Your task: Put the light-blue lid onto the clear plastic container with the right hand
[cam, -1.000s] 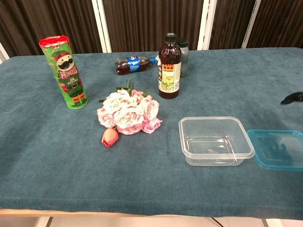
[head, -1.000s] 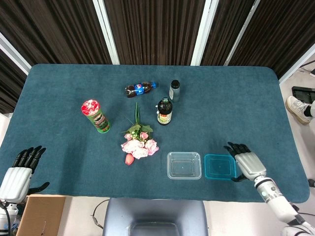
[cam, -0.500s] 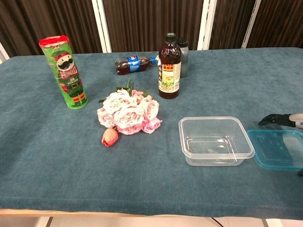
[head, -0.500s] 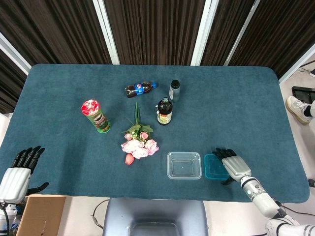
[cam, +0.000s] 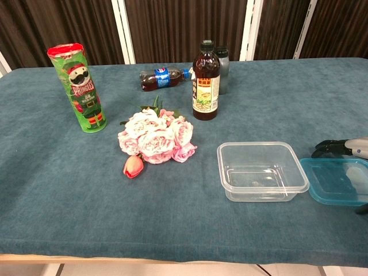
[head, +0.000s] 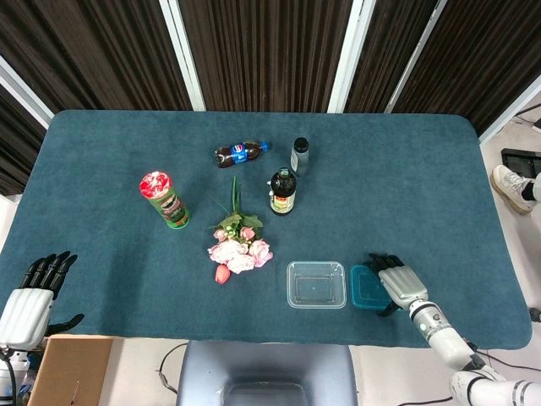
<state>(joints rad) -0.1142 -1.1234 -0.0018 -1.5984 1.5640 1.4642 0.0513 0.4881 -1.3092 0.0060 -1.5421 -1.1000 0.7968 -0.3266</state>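
The clear plastic container (head: 315, 284) (cam: 261, 171) stands empty near the table's front edge. Just to its right, the light-blue lid (head: 364, 288) (cam: 332, 181) lies flat on the cloth. My right hand (head: 399, 285) (cam: 344, 148) is spread over the lid's right half and hides that part. Its dark fingertips (cam: 325, 146) reach past the lid's far edge, and the lid has not left the table. My left hand (head: 34, 296) hangs off the table's front left corner with its fingers apart and nothing in it; the chest view does not show it.
A bunch of pink flowers (head: 239, 249) (cam: 154, 135) lies left of the container. Behind stand a dark bottle (head: 283, 192) (cam: 206, 81), a small grey bottle (head: 300, 156), a lying cola bottle (head: 241, 153) and a Pringles can (head: 165, 200) (cam: 79, 87). A cardboard box (head: 72, 372) sits below the left hand.
My right hand has slid left and toward the front edge, from beside the lid to over its right half. The lid, the container and my left hand have stayed put.
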